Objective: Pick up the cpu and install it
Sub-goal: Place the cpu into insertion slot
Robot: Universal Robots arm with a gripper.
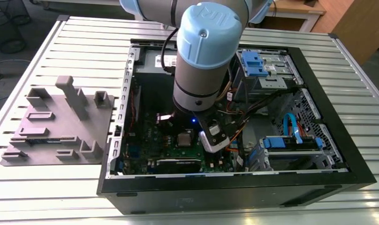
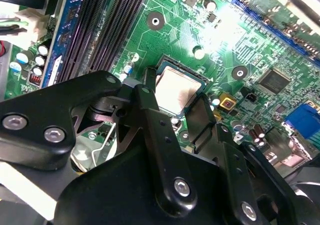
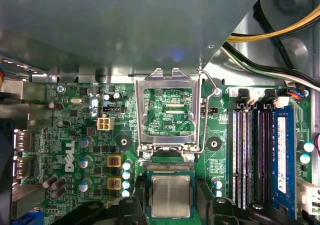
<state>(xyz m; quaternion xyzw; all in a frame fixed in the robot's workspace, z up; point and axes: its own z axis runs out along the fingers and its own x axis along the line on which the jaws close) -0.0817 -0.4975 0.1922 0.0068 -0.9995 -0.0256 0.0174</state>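
Note:
The cpu (image 3: 171,196), a small square chip with a silver-grey top and a thin dark rim, sits between the two black fingers (image 3: 137,201) of my gripper (image 3: 171,201). The jaws look closed against its two opposite edges. It hovers right over the socket, and a strip of the socket's contacts (image 3: 170,168) shows just past the chip's edge. The metal load plate (image 3: 169,112) stands flipped up beside it with its lever raised. In the second wrist view the cpu (image 2: 177,86) lies between the fingers (image 2: 150,102) over the green motherboard (image 2: 250,50). The arm's wrist (image 1: 211,133) reaches down into the open computer case (image 1: 339,154).
Black memory slots (image 3: 250,150) and a blue one (image 3: 281,155) run alongside the socket. Yellow and black cables (image 3: 272,37) cross near the case wall. Blue drive brackets (image 1: 255,63) stand at the case's far side. A grey parts fixture (image 1: 52,124) rests on the table at the exterior view's left.

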